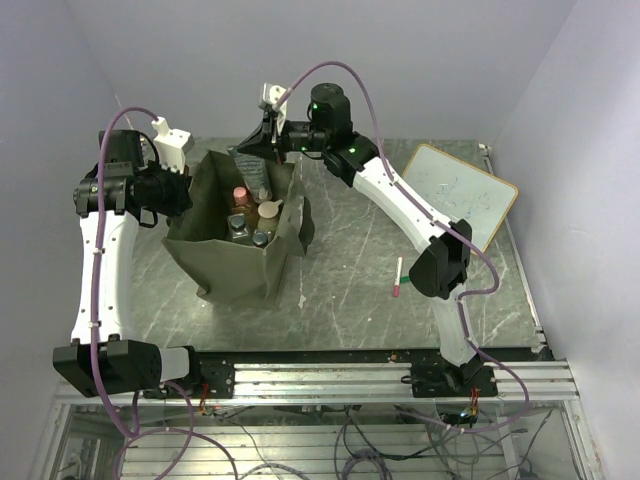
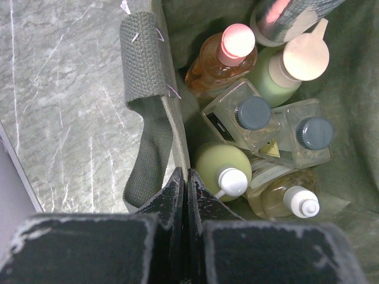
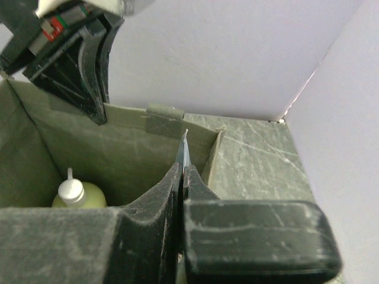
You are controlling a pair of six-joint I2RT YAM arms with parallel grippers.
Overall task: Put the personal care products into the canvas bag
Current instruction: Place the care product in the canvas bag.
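Observation:
The olive canvas bag [image 1: 235,265] stands open at the table's left. Inside it are an orange bottle [image 2: 220,59], a pale green one with a beige cap [image 2: 278,74], two clear bottles with dark caps [image 2: 243,115], and two yellowish pump bottles [image 2: 222,163]. My left gripper [image 2: 188,174] is shut on the bag's left wall by the strap handle [image 2: 148,118]. Over the far side of the bag, my right gripper [image 3: 185,168] is shut on the flat crimped end of a silvery tube [image 2: 284,15], which hangs down into the bag. From above, that gripper [image 1: 245,150] is over the bag's far rim.
A white-faced whiteboard [image 1: 462,195] lies at the back right. A marker pen [image 1: 398,275] lies on the grey marbled table [image 1: 340,290] beside the right arm. Walls close in on three sides. The left gripper's fingers [image 3: 89,77] show at the bag's opposite wall.

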